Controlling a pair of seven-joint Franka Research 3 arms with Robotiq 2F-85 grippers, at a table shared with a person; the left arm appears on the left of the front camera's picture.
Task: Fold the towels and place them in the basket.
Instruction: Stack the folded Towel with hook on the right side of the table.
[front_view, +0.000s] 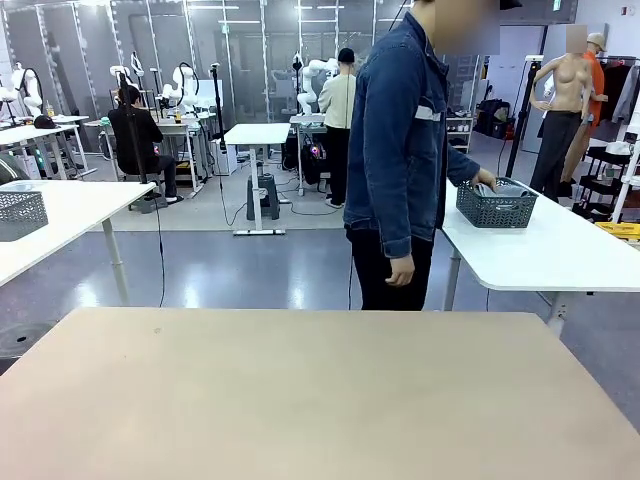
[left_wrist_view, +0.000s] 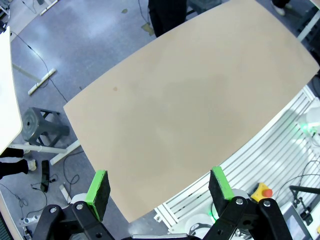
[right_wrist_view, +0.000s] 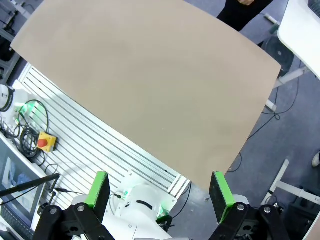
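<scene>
Bare beige table (front_view: 300, 400); beyond, dark grey wire-mesh basket (front_view: 497, 205).

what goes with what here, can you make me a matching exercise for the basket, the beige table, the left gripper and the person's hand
Things:
1. basket
2. beige table
3. left gripper
4. person's hand

States or places:
A. open, held above the table's near edge
B. reaching into the basket
C. on the white side table at the right
D. bare top, right in front of the robot

Pairs: 1-C, 2-D, 3-A, 4-B
</scene>
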